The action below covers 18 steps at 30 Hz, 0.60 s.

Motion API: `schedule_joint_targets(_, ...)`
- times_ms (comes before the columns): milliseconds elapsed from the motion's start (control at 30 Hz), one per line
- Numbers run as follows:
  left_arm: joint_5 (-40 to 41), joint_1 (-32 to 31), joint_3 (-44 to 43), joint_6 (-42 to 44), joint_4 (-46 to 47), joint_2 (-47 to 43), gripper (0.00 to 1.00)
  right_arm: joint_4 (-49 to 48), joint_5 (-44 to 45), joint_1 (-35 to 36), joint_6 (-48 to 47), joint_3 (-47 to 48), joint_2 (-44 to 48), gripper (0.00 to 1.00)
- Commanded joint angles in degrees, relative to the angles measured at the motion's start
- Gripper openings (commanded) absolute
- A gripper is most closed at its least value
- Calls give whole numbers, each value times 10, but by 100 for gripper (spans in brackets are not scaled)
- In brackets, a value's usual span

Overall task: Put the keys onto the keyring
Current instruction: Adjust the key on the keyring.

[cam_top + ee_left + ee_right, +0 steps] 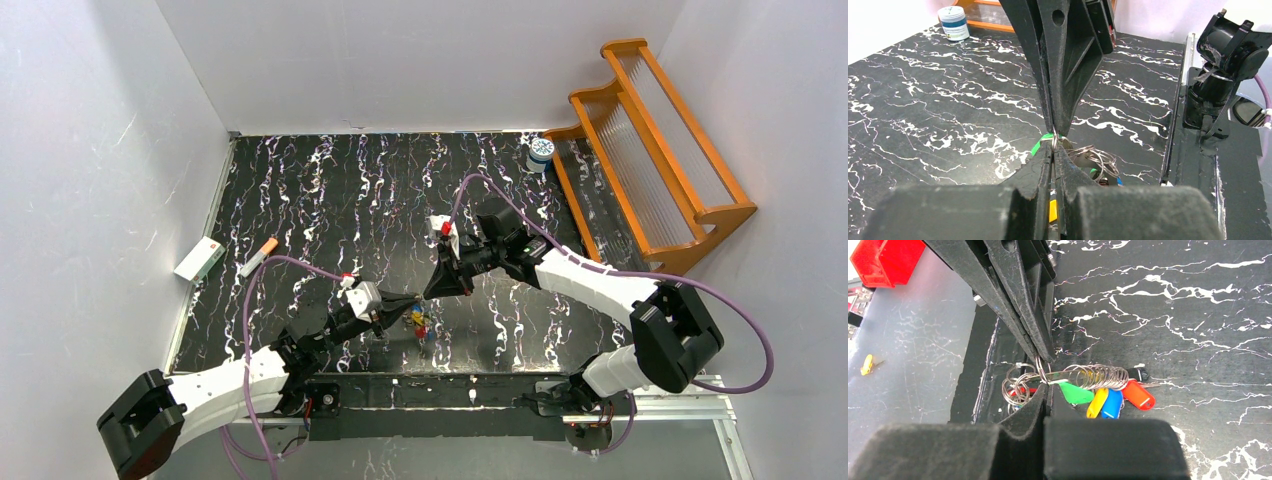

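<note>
I'm looking down on the black, white-veined desk (330, 180), with the orange wooden rack (650, 140) standing along its far right side. Both arms reach in toward the near middle, and their tips meet there.

The left end effector (408, 305) comes in from the left, and its fingers are pressed together on the wire of the keyring (1041, 371). The right end effector (432, 294) comes in from the right. In its wrist view its fingers are likewise clamped shut on that same ring, tip to tip with the left one.

Well away from this, a white box (199, 259) leans at the left edge, a white-and-blue jar (541, 152) sits by the rack's far end, and an orange-tipped white stick (258, 258) lies near the box.

The keyring is well above the desk, near its front edge. The keys (1108, 399) hang from it in a fan: green, yellow, blue and red heads, in the air just below the fingers.
</note>
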<state>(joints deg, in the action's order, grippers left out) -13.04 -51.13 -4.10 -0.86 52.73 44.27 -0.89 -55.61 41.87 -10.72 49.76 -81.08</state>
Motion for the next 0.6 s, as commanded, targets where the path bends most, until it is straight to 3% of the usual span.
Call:
schedule_joint_targets(0,1,-1,3,-5,37,-6,0,0,-10,1,-8,11,-6,1)
schedule_joint_targets(567,3,-2,4,-3,37,-18,0,35,7,0,-26,-3,-49,1)
